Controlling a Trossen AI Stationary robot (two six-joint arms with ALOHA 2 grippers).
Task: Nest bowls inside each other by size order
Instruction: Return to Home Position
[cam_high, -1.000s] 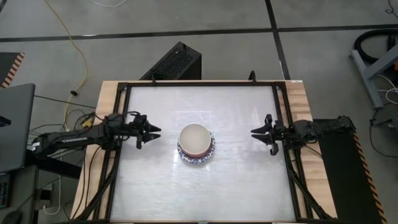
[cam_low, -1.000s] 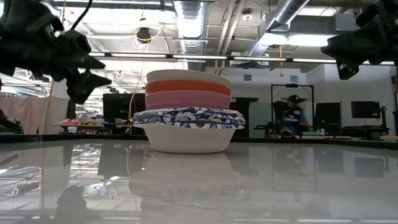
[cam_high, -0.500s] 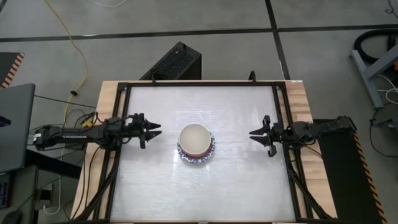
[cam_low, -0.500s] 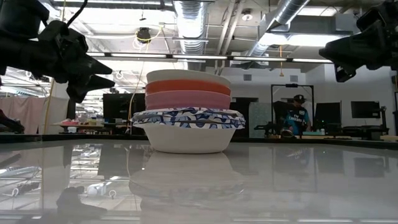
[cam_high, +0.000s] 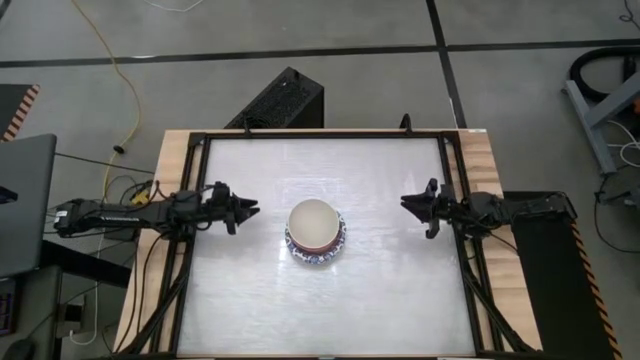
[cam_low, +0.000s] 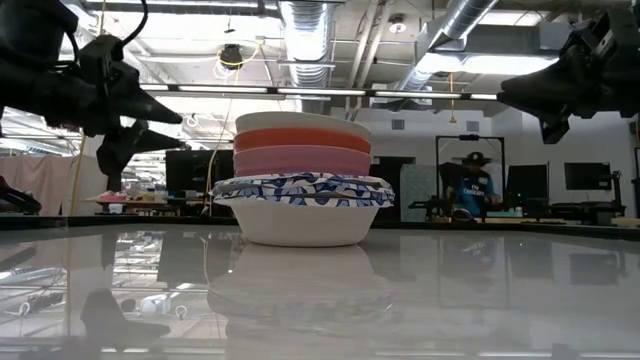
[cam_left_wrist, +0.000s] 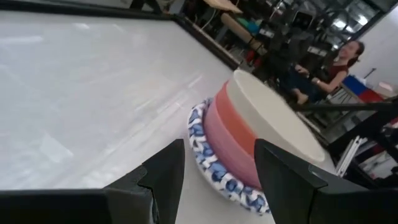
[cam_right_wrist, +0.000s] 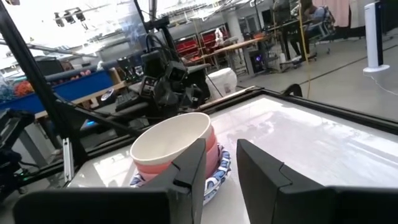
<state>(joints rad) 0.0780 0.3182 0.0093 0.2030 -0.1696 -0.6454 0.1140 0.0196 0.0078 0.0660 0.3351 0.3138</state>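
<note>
Low view, front edge to back: the glossy table (cam_low: 480, 300) fills the lower half of the frame and mirrors the stack (cam_low: 345, 165) standing at its centre. That stack is the bowls nested one in another. A wide blue-and-white patterned bowl (cam_low: 300, 215) sits at the bottom on the table, with a pink bowl (cam_low: 300, 160) in it, an orange-red bowl (cam_low: 300, 139) in that, and a cream-white bowl (cam_low: 300, 121) on top. How many patterned bowls lie at the bottom cannot be told. The left gripper (cam_low: 160, 128) hangs in the upper left of the frame, clear of the table and well apart from the stack, its fingers spread and holding nothing. The right gripper (cam_low: 520, 108) hangs in the upper right, likewise off the table, its fingers a little apart and empty. Far behind, right of centre, a person (cam_low: 470, 185) sits in the room. High view puts the stack just below the table's middle, with the left gripper at mid-left and the right gripper at mid-right, both pointing toward it.
</note>
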